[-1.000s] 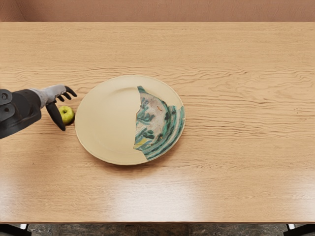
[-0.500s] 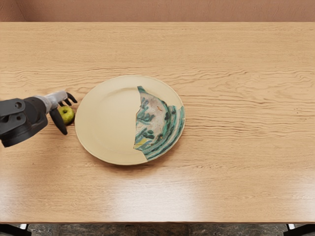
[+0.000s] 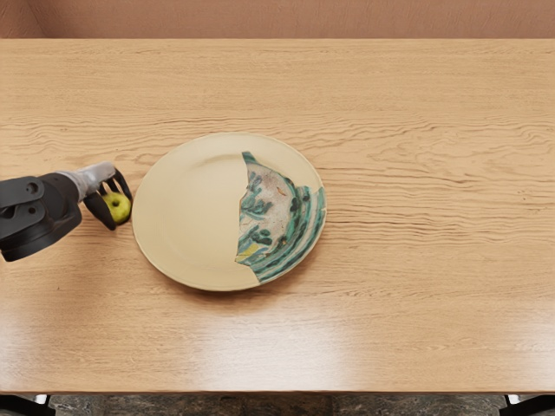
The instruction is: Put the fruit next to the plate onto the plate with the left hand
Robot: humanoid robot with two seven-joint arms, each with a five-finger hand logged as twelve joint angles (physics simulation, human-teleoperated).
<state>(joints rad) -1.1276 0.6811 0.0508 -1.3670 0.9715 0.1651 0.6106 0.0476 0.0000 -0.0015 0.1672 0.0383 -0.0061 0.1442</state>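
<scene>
A small yellow-green fruit (image 3: 118, 206) lies on the table just left of the plate's rim. The plate (image 3: 191, 217) is large and cream-coloured, with a green and white painted pattern on its right part. My left hand (image 3: 111, 201) comes in from the left edge and its dark fingers are curled around the fruit, thumb below it and fingers above. The fruit still looks to be resting on the table beside the plate. The right arm is out of sight.
The wooden table (image 3: 416, 130) stretches wide to the right and behind the plate. Its front edge runs along the bottom of the view, and a reddish wall lies behind its far edge.
The left hand's fingers were spread beside the fruit a second ago; they have since closed around it. The forearm has shifted slightly. The fruit and plate have stayed where they were.
</scene>
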